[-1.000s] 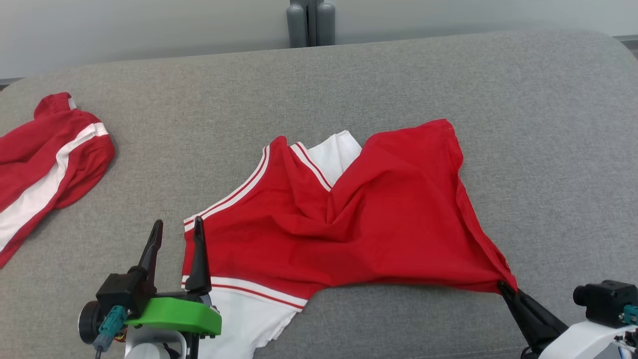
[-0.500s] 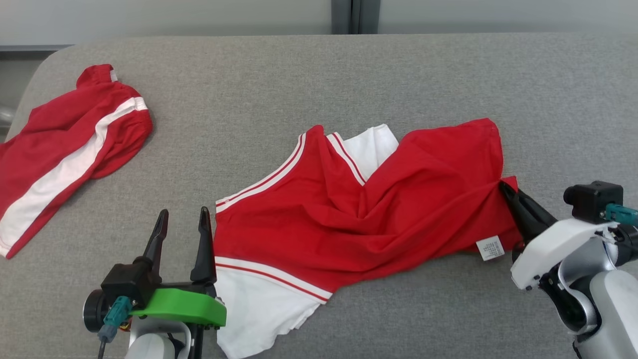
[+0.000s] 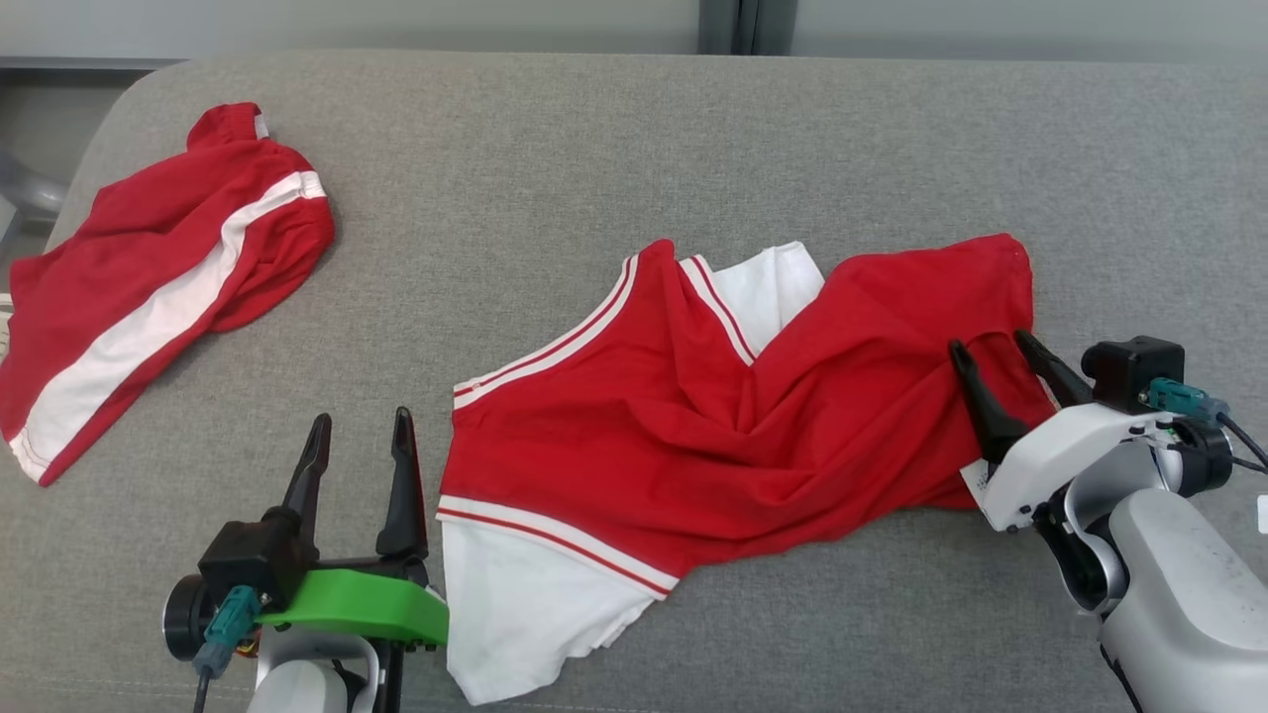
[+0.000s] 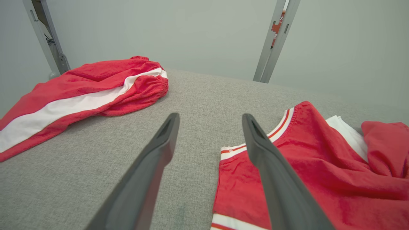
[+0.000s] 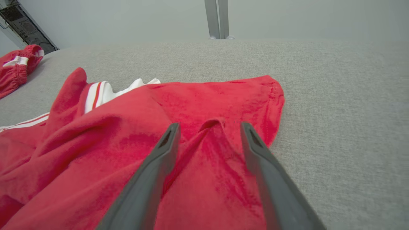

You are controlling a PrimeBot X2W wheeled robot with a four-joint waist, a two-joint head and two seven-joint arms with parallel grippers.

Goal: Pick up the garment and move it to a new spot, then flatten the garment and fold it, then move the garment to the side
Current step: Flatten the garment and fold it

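Note:
The garment (image 3: 713,426) is a red top with white sleeves and striped trim, lying crumpled across the middle of the grey surface (image 3: 594,158). My right gripper (image 3: 991,355) stands open over its right end, fingers straddling a raised fold of red cloth (image 5: 211,143) without pinching it. My left gripper (image 3: 359,428) is open beside the garment's left edge (image 4: 233,179), its right finger (image 4: 271,172) over bare grey cloth, nothing between the fingers.
A second red garment with a white stripe (image 3: 158,297) lies at the far left near the surface's rounded edge (image 4: 80,92). A grey post (image 3: 743,25) stands behind the back edge. Bare grey cloth stretches along the back and right.
My right gripper carried the garment's right corner back over the cloth, then opened and let it go. The head camera turned, shifting the whole scene rightward. My left gripper stayed open.

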